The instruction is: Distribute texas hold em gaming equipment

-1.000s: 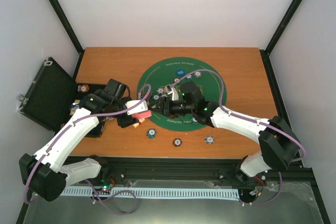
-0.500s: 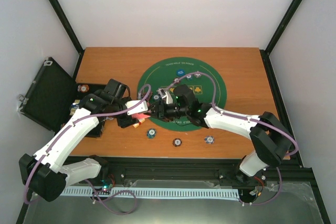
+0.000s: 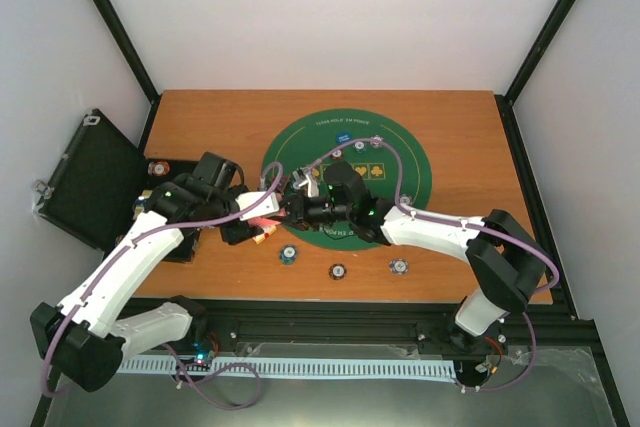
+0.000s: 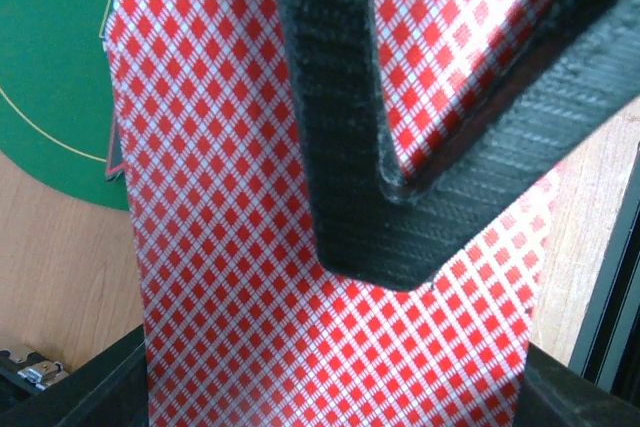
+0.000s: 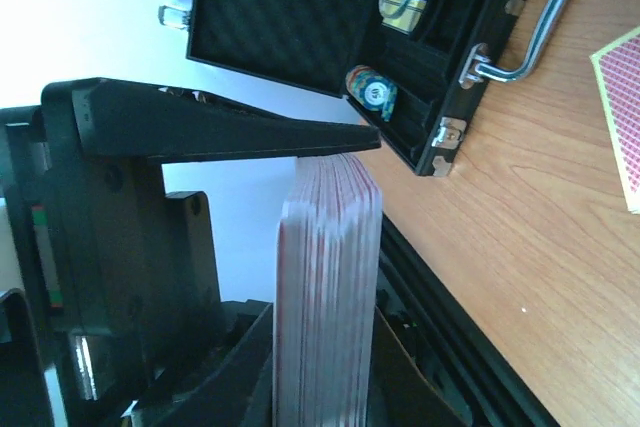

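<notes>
The deck of red-backed cards was held clear of the table, over the left rim of the green felt mat and nearer the near edge than the far one. It was pinched by its side edges in the left gripper, whose fingers were narrowed to the deck's width. The right gripper was set about the same deck, with one finger laid against its end in the right wrist view. Whether that gripper was clamped could not be told.

The step was judged to be a hand-over, or a peeling-off of cards. It would be done well if the right fingers were squared to the deck and fully closed before the left ones were loosened, so that the pack was neither fanned nor dropped. Three poker chips lay along the near edge.

Against the frame a second earlier, the right gripper had been carried toward the left edge until the gap to the deck was gone. The left arm and the chips were hardly changed.
</notes>
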